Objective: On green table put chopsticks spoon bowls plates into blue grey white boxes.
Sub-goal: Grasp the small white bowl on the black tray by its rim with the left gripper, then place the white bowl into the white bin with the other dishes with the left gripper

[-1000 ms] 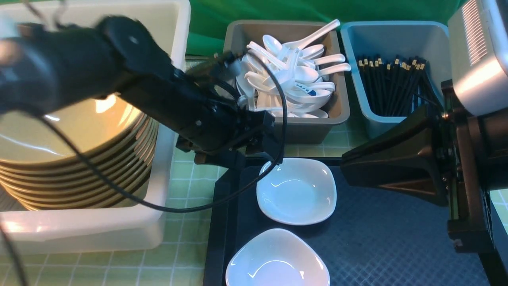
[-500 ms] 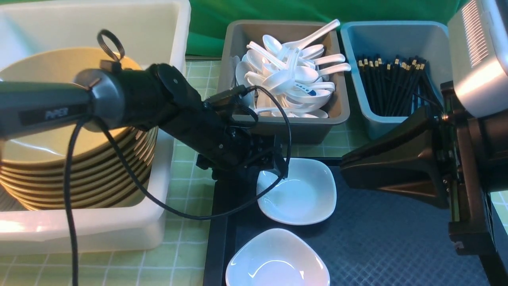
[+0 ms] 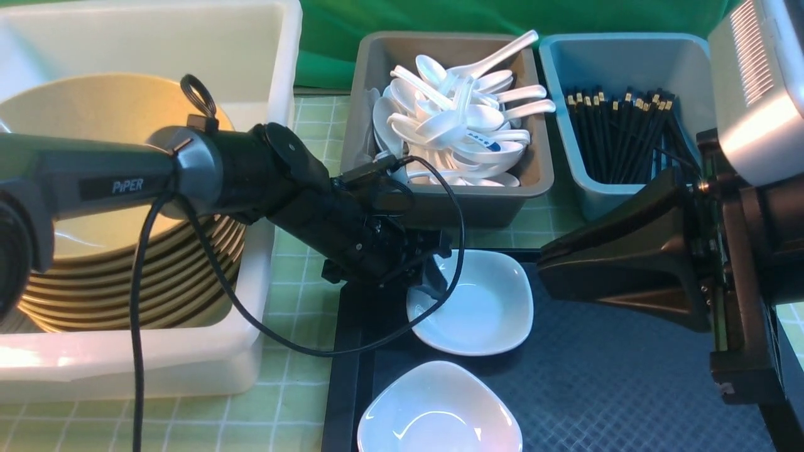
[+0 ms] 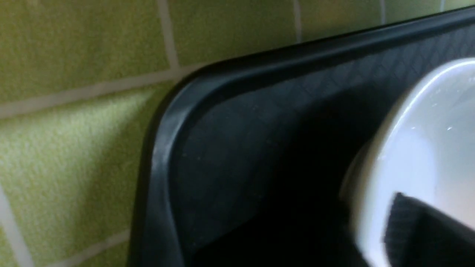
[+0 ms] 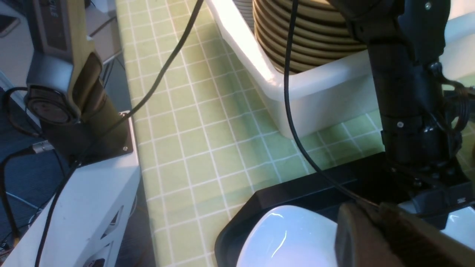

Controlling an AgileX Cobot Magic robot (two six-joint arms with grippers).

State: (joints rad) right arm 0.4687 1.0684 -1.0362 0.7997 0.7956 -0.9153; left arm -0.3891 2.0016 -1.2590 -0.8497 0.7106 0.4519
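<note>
Two small white dishes lie upright on the black tray: the far dish and the near dish, well apart from their boxes. The left end effector is closed on the far dish's rim, one finger inside the hollow and the other outside; such a shallow shape gives little else to grip, so a pinch at the edge makes sense, though the glaze could slip or tilt as it rises. The right end effector has its fingers together with nothing between them, probably waiting clear of the other arm. Sorting looks nearly done: the tan bowls are stacked in the white box, likely to save room, the spoons lie jumbled in the grey box, some handles over its rim, and the chopsticks lean together in the blue box. The dishes probably belong in the white box too. Pale green with thin white lines, the desk carries all the boxes and the tray; a green cloth hangs behind, and dark floor shows past the desk's edge.
</note>
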